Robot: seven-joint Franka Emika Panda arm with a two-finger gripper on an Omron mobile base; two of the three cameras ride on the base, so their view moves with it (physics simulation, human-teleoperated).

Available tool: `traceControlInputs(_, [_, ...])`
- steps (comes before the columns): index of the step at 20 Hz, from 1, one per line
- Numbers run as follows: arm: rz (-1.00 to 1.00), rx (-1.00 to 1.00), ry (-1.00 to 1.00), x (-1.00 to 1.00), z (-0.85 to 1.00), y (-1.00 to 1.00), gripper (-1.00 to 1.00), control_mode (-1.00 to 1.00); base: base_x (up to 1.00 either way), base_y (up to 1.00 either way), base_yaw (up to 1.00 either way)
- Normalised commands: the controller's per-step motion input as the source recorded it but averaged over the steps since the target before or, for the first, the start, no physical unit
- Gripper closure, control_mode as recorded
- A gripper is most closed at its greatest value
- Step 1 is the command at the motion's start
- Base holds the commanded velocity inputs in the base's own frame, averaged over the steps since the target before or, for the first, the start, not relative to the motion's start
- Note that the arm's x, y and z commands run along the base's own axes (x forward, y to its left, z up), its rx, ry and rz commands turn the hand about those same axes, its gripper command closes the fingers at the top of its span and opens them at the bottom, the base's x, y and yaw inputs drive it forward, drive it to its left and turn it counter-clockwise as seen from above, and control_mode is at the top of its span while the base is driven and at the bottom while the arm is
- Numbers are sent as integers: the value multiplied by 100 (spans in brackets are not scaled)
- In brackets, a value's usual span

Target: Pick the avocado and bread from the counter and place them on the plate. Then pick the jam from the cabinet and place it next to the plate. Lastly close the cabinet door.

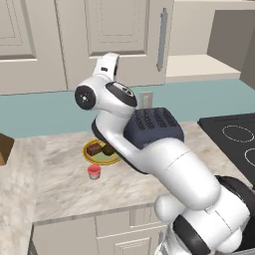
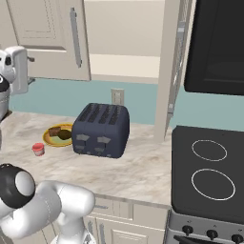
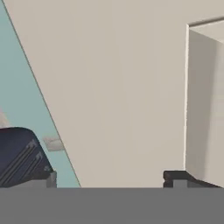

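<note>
Cabinet (image 3: 131, 87) door panel apparently just ahead of spread fingers (image 3: 175, 176).

The left base view is looking forward and down from behind the arm's left side, while the right base view is looking from its right; both are taking in the counter (image 1: 64, 184), the plate (image 1: 99, 158), the toaster (image 2: 101, 129) and the cabinet (image 1: 114, 40). The hand view is sitting very close to a cabinet door, tilted, catching a toaster corner at its left.
</note>
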Motion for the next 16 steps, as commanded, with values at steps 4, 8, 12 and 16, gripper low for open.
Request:
traceControlInputs(4, [0, 2, -1, -90, 0, -13, -100, -100, 0, 0, 0])
traceControlInputs(8, [0, 9, 0, -97, 0, -36, -100, -100, 0, 0, 0])
traceControlInputs(12, [-3, 19, 0, -54, 0, -41, -100, -100, 0, 0, 0])
traceControlInputs(16, [-1, 22, 0, -46, 0, -63, -100, -100, 0, 0, 0])
